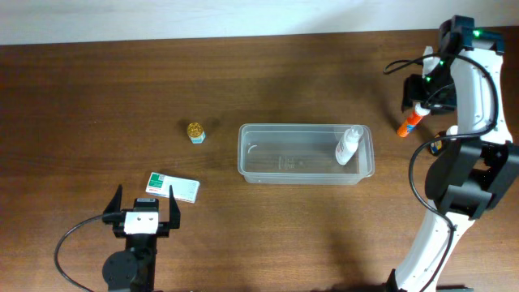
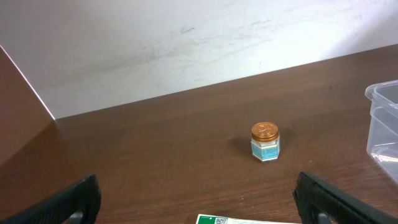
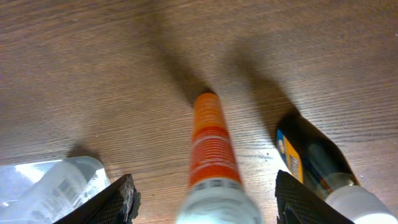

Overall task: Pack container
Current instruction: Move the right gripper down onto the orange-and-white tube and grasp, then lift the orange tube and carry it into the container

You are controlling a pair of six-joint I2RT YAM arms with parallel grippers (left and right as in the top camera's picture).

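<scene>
**Q:** First, where is the container (image 1: 284,158) relative to each end effector?

**A:** It sits on the table ahead and to the right of the left gripper (image 1: 146,195), well apart from it. From the right gripper (image 3: 205,186) it lies back and to the left. A white bottle (image 1: 349,146) rests in its right end.

**Q:** Gripper states?

**A:** Left: jaws fully spread, nothing between them. Right: jaws at middling width astride a white-capped orange tube (image 3: 210,140). Bare wood shows on both sides of the tube, so no grip is evident.

**Q:** How should the container handle?

**A:** Judged by appearance, it is thin clear plastic, light, smooth and probably slippery. The long walls would likely flex under a pinch. Take hold at the rim, preferably near a rounded corner, where the shell should be stiffest. It may slide if nudged during loading.

**Q:** Orientation?

**A:** Mouth up, floor flat on the table. The long axis runs left to right, crosswise to the direction the left gripper points. Its left short end is the one nearer that gripper.
</scene>
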